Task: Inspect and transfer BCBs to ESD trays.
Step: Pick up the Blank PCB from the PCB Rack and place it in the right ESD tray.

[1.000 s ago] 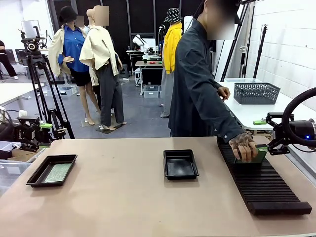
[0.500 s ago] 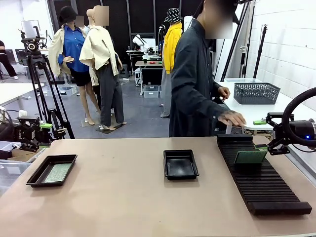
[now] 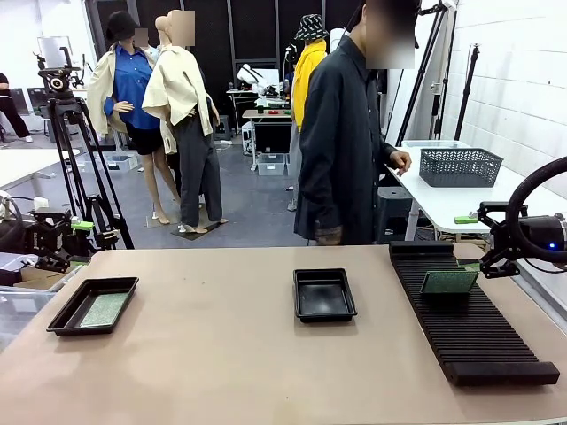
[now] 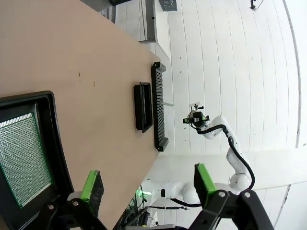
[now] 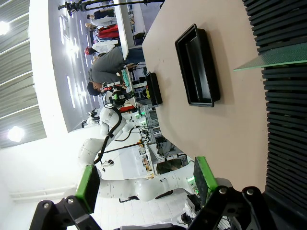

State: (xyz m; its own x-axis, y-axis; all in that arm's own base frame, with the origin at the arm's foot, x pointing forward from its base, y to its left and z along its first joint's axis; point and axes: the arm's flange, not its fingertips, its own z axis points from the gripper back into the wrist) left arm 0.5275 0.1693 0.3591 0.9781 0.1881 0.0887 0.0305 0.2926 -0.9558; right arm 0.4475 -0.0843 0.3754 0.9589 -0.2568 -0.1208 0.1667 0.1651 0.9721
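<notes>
A green BCB [image 3: 449, 282] leans in a slot near the far end of the long black rack [image 3: 469, 341]. Its thin edge is the risk: an off-centre pinch could tip it flat or jam it against the ribs. The left gripper [image 4: 147, 183] and right gripper [image 5: 143, 184] both hold their fingers wide, empty. An empty ESD tray [image 3: 325, 316] lies just left of the rack; a second ESD tray [image 3: 62, 328], well left of it, holds another BCB [image 3: 104, 309]. The person [image 3: 341, 150] stands beyond the rack's far end, blocking nothing.
</notes>
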